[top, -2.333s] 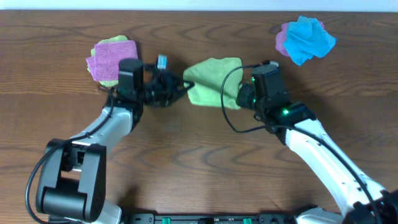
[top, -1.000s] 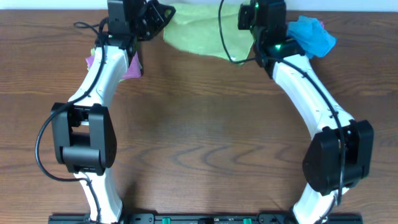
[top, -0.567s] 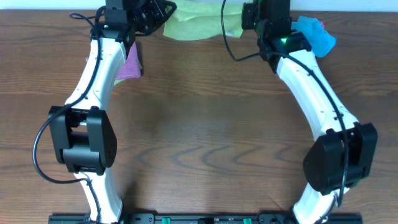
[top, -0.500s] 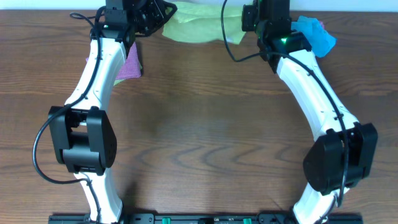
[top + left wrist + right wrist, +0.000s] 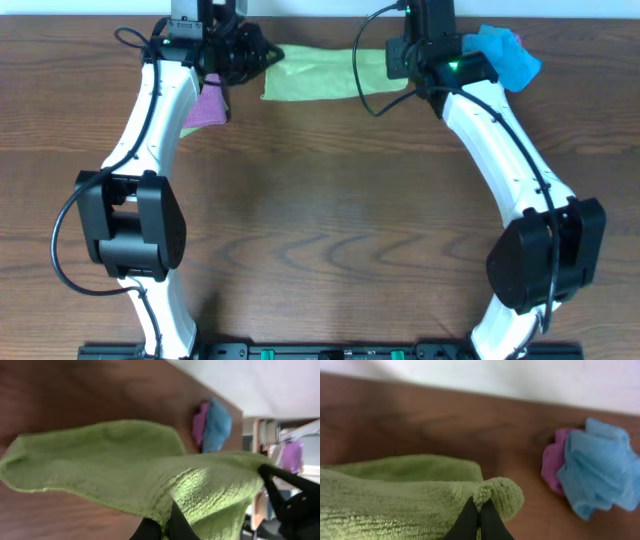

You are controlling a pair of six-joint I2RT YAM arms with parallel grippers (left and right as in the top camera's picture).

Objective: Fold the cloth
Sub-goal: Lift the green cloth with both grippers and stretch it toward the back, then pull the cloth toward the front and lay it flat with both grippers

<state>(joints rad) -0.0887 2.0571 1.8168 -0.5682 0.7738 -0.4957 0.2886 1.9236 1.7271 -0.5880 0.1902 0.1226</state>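
The green cloth [image 5: 322,74] is stretched flat between my two grippers at the far edge of the table. My left gripper [image 5: 262,58] is shut on its left corner, and in the left wrist view the cloth [image 5: 150,475] fills about half the frame with its edge pinched at my gripper [image 5: 167,522]. My right gripper [image 5: 396,62] is shut on the right corner; in the right wrist view the fingers [image 5: 479,517] clamp a bunched corner of the cloth [image 5: 400,495].
A pink folded cloth on a green one [image 5: 205,102] lies under my left arm at far left. A crumpled blue and pink pile [image 5: 508,52] sits at far right, also in the right wrist view [image 5: 595,467]. The table's far edge meets a white wall.
Both grippers have moved toward the table's far edge and higher, carrying the cloth. The cloth now is held up as a stretched strip at the far edge.
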